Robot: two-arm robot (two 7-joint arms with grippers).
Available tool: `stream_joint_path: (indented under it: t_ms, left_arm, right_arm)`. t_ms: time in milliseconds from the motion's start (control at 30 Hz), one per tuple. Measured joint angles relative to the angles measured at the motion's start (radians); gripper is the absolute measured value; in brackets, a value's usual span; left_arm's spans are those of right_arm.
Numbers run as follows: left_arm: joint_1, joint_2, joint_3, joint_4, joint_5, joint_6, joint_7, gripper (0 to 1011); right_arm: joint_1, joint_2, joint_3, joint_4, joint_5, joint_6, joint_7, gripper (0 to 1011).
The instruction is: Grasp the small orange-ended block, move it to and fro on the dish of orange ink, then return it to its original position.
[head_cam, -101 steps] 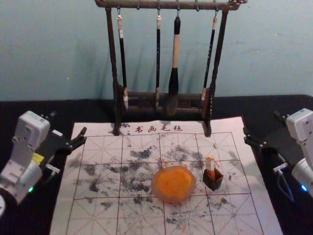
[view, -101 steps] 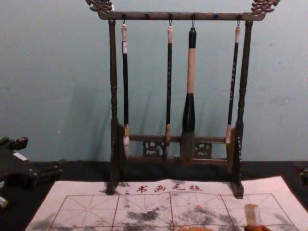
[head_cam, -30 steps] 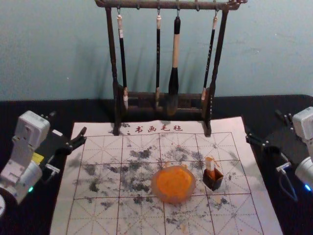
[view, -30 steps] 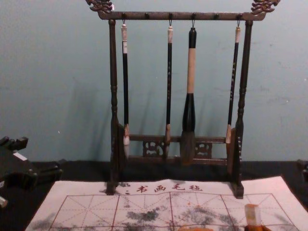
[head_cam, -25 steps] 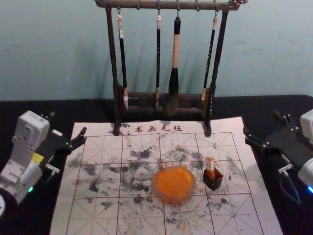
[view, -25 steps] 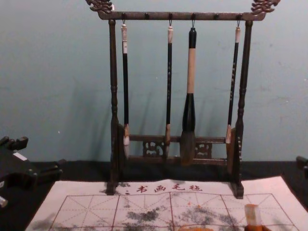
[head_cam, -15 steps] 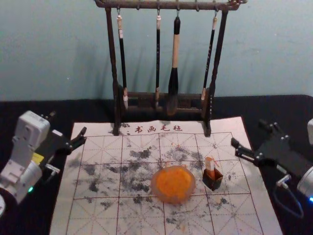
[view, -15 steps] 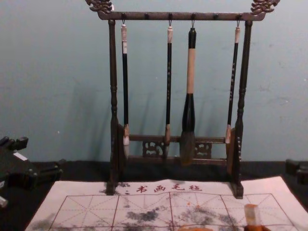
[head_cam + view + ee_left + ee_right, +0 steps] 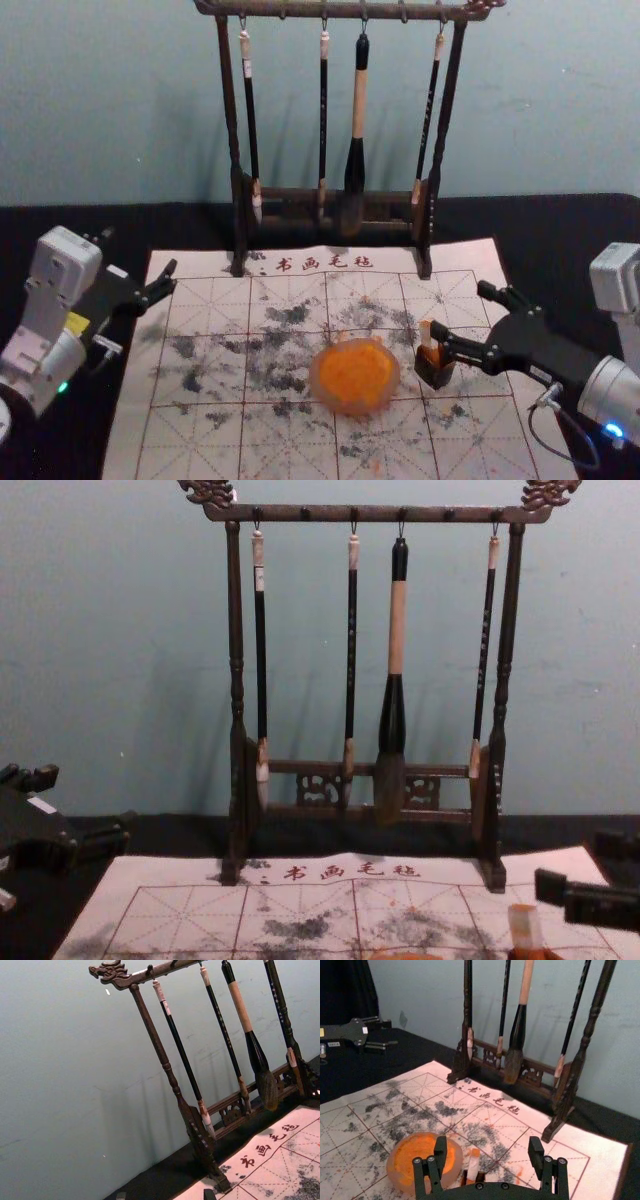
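Rack (image 9: 300,10) blocks far side (brushes (image 9: 357,110) dangling); open mat (image 9: 345,290) between it and dish (image 9: 317,378).

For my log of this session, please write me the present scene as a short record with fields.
block: orange-ended, standing in a small dark holder
dish: orange ink inside, on the gridded mat, left of the holder
right gripper: open, at the holder, not closed on the block
left gripper: open, parked by the mat's left edge
rack: behind the dish, four brushes hanging
task stage: block not yet grasped
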Motion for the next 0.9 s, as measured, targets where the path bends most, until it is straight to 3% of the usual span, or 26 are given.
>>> stream_joint_path:
  t_ms: [500, 900]
  left_arm:
    - [0.0, 0.0, 0.0, 0.0, 0.0, 0.0, 0.0, 1001]
    - [0.0, 0.0, 0.0, 0.0, 0.0, 0.0, 0.0, 1001]
  right_arm:
    - [0.059, -0.053, -0.024, 0.077, -0.041, 0.087, 0.049, 1002]
    - [0.083, -0.087, -0.029, 0.116, -0.076, 0.117, 0.068, 1002]
